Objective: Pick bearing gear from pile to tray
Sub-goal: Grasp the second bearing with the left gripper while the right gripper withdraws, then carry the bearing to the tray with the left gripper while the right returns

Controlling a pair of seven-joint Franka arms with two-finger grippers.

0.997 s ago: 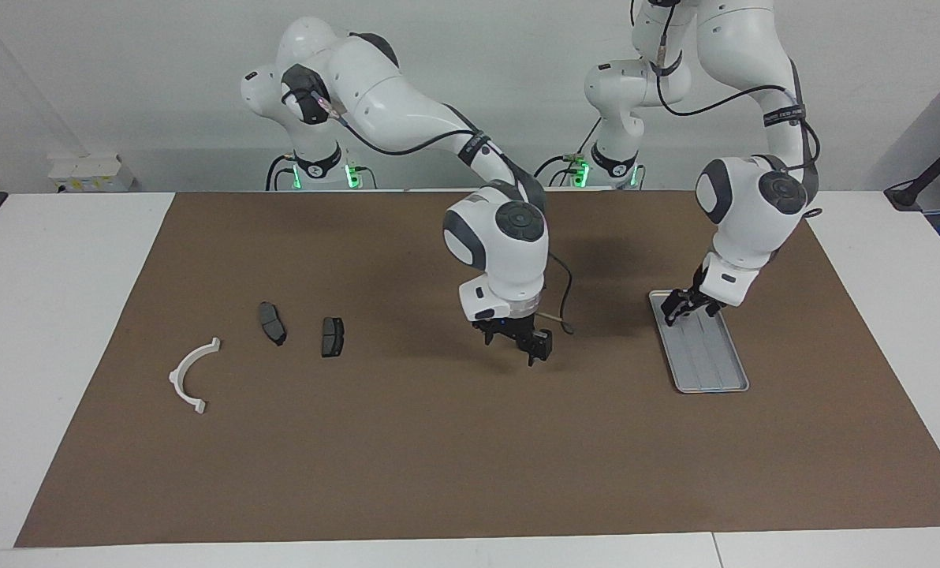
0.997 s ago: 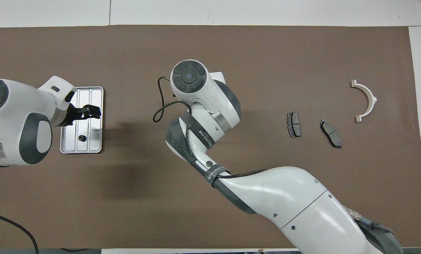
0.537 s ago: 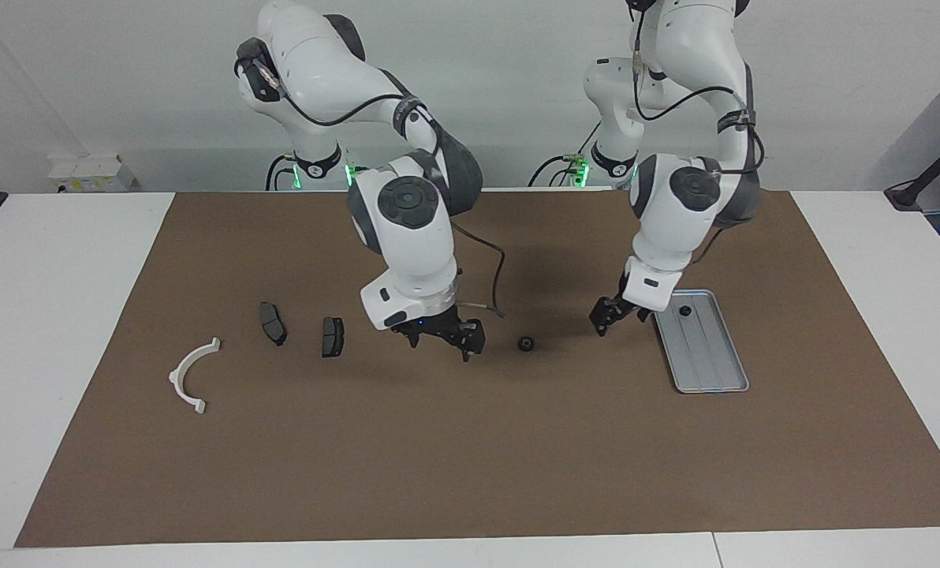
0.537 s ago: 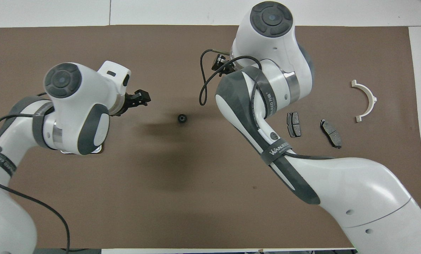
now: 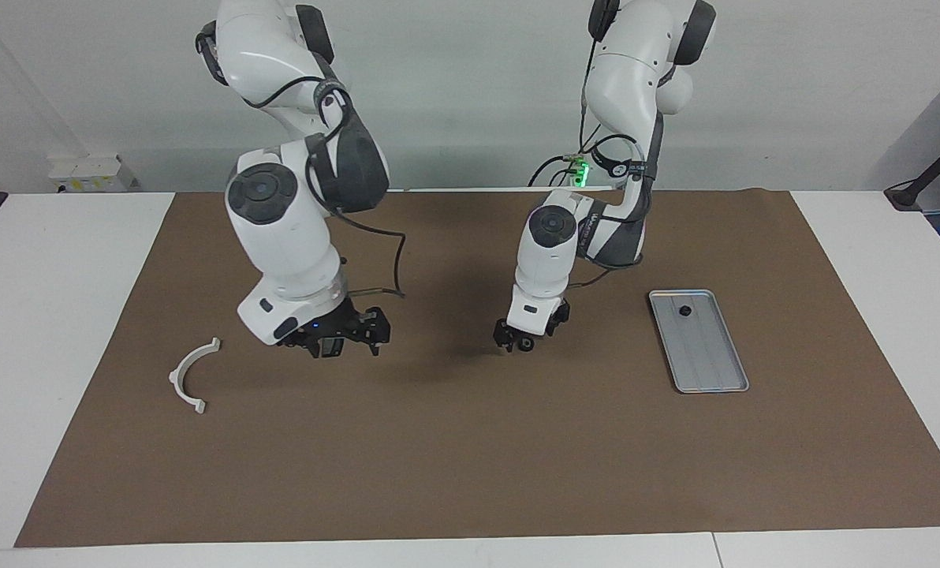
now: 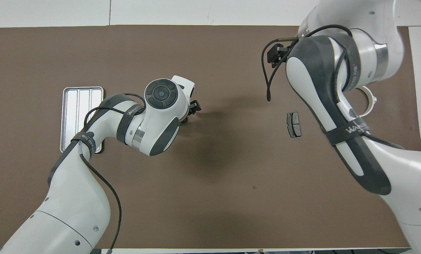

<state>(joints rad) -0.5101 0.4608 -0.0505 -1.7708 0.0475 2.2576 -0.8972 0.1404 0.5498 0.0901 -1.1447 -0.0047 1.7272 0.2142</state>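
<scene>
The left gripper [image 5: 520, 341] is low over the mat [image 5: 470, 442] mid-table, its fingers around a small black gear [image 5: 526, 344]. Toward the left arm's end lies the tray [image 5: 710, 371], one gear [image 5: 684, 311] on its floor (at the end nearer the robots). The right gripper [image 5: 342, 341] hangs high over the mat near a white bracket [image 5: 188, 375], covering whatever lies beneath

Left claw [image 5: 524, 341] lowered at mid-table, right claw [image 5: 336, 341] high, fingers spread
</scene>
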